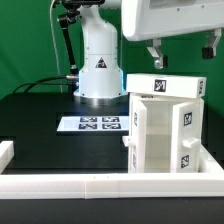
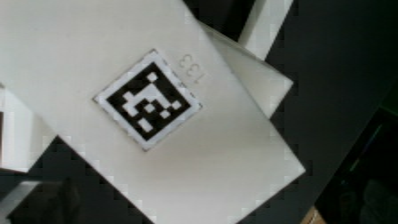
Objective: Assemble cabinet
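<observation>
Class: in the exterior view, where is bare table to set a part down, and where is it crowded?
Bare: the black table at the exterior view's left, between the marker board, the front rail and the cabinet. Crowded: the exterior view's right, where the cabinet stands below the fingers.

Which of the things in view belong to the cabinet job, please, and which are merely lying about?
Belong to the job: cabinet; gripper, open above it.
Merely lying about: marker board; white rail in front of the cabinet.
</observation>
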